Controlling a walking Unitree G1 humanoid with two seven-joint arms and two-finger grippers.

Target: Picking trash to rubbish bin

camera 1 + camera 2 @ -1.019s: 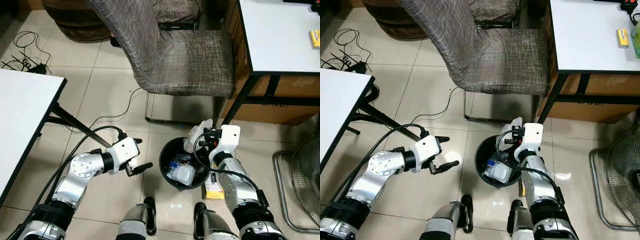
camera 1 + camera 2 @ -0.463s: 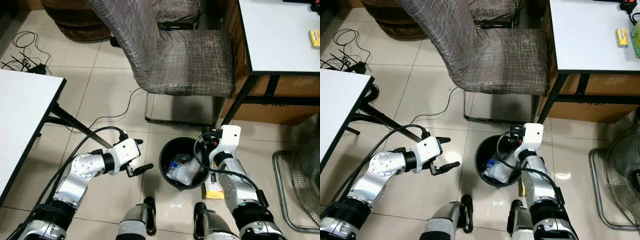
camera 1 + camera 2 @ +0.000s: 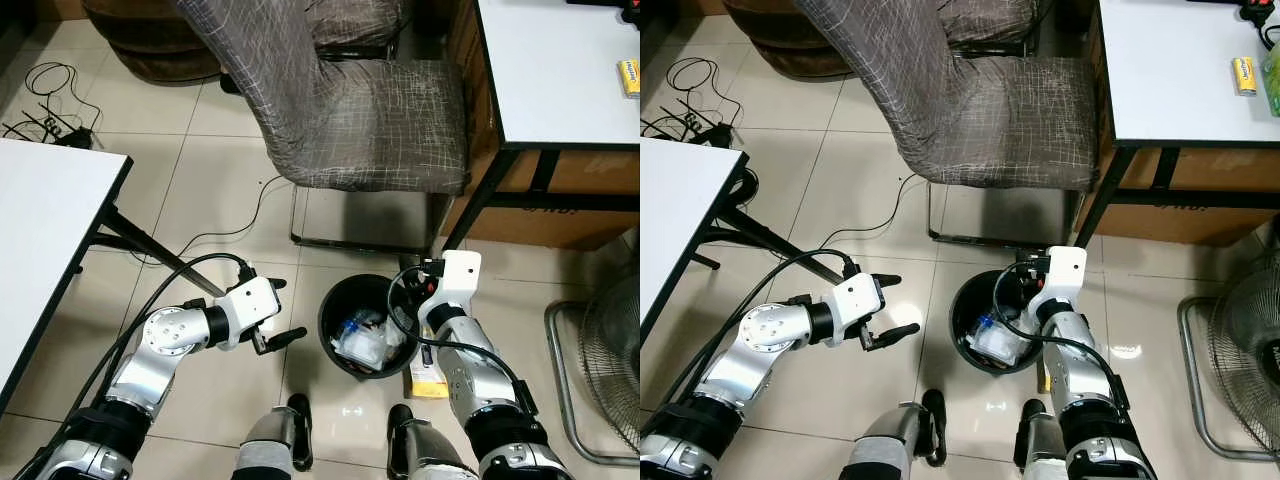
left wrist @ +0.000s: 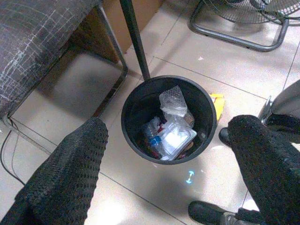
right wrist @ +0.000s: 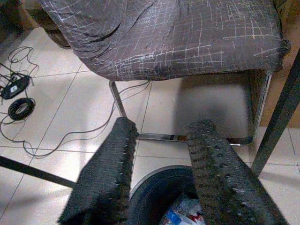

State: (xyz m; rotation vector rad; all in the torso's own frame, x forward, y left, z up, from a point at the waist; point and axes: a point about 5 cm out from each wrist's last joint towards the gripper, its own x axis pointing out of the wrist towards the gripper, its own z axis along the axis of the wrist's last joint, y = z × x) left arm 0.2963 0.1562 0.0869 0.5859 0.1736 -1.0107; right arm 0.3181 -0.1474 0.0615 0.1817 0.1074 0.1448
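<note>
While the robot stood over the tiled floor, a round black bin sat on it just ahead of its feet, at about 6 o'clock in the head views. Inside lay the trash: crumpled clear plastic wrap, a clear plastic container and a few small coloured scraps (too jumbled to sort further). From the left wrist camera the same heap showed in the bin's hollow, one wad of wrap uppermost.

Right gripper hung over the bin's rim at its 2 o'clock side, its jaws spread apart with nothing between them; through the gap the floor and the steel leg of the chair could be seen, and the bin's edge below. In the head view that gripper's white wrist block stood just beside the rim.

Left gripper hovered above the floor at the bin's 9 o'clock, near it but apart, jaws spread wide and bare, aimed toward the bin.

A yellow and white packet lay flat on the floor, touching or nearly touching the bin at 4 o'clock, beside the right arm. Beyond the bin, at 12 o'clock, stood the chair draped in grey-brown cloth. One white table reached in at 9 o'clock, another at 1 o'clock, and a floor fan stood at 3 o'clock.
</note>
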